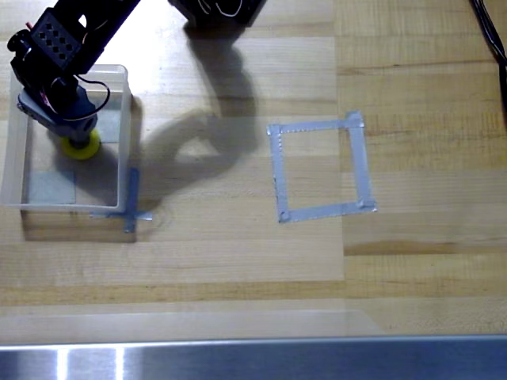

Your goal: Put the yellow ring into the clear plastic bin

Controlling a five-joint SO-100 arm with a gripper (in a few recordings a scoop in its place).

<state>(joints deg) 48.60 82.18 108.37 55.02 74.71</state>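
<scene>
The small bright yellow doughnut-shaped ring (82, 146) shows in the overhead view as a partial disc — its upper part is hidden, so its centre hole cannot be seen. It sits inside the outline of the square transparent plastic bin (125, 142), toward the middle of it; whether it touches the bottom cannot be told. The bin stands upright at the left of the picture, with frosted whitish walls and a rounded rim — pale grey patches show through its bottom at the lower left and upper right, and its near right corner meets blue-grey tape.
</scene>
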